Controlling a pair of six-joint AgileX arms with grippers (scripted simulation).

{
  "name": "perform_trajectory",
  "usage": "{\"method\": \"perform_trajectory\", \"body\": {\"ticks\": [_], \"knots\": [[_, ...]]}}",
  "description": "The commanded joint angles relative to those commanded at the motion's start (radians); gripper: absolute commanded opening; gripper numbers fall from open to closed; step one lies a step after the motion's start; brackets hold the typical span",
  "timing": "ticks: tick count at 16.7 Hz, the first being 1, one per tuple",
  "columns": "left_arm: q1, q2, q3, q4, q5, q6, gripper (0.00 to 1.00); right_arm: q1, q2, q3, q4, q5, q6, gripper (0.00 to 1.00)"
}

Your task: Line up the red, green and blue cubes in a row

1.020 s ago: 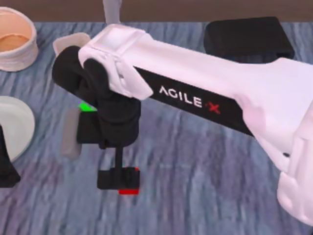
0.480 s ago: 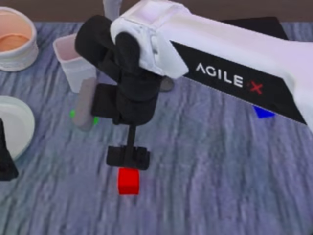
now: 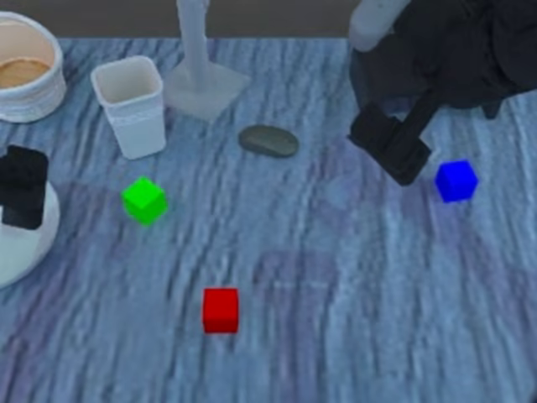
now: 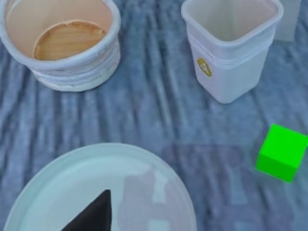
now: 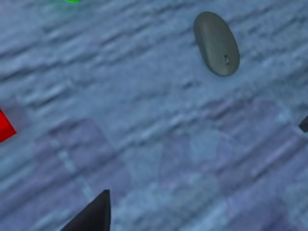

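Overhead: right hand [image 3: 401,151] at two o'clock, finger spread not readable, nothing held; blue cube [image 3: 456,180] just beside it toward four o'clock, nearest. Green cube [image 3: 144,200] at nine, red cube [image 3: 221,310] at six. Left hand [image 3: 22,186] far left, moving toward the back. Left wrist: green cube [image 4: 282,152] near white cup [image 4: 231,45]. Right wrist: red cube [image 5: 5,126] at the edge.

Blue-grey streaked table [image 3: 336,336] (perhaps cloth), brown beyond.
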Motion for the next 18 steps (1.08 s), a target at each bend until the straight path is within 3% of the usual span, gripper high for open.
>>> {"method": "perform_trajectory", "body": {"ticks": [5,11,18], "knots": [[-0.062,0.557,0.411,-0.282,-0.002,0.105,1.00,-0.226,-0.591,-0.553,0.300,-0.003,0.153,1.00],[-0.125,1.068,0.833,-0.561,0.000,0.209,1.00,-0.438,-1.170,-1.131,0.613,0.025,0.299,1.00],[-0.161,1.367,1.102,-0.714,0.004,0.269,1.00,-0.555,-1.507,-1.449,0.820,0.058,0.388,1.00]]}}
